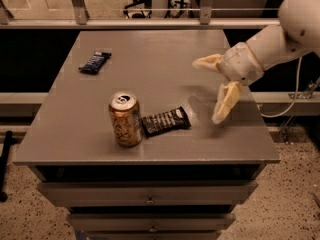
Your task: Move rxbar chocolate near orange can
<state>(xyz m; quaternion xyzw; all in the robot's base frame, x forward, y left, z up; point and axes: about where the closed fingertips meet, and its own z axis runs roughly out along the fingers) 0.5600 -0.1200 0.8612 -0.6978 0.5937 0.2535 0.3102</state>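
Since the flat dark-brown rxbar chocolate (166, 121) with its white lettering lies just beside the upright orange-gold can (125, 119), one end at the can's base and the other pointing toward my lower fingertip, I judge the placement as good as done. Whether bar and can actually touch, I cannot tell. My gripper (206, 91) hangs above the grey table (150, 49), apart from the bar, its two cream fingers (225, 100) spread wide and holding nothing. The danger from here is mine to make: the lower finger points down at the tabletop not far from the bar's near end, so a careless sweep of the arm across that side could catch the wrapper and drag it off, or shove it into the can. The can stands near the table's front edge, beyond the bar from the fingers, and a push through the bar could tip it or slide it over. A dark blue-wrapped bar (95, 62) lies well apart, past the can from the fingers.
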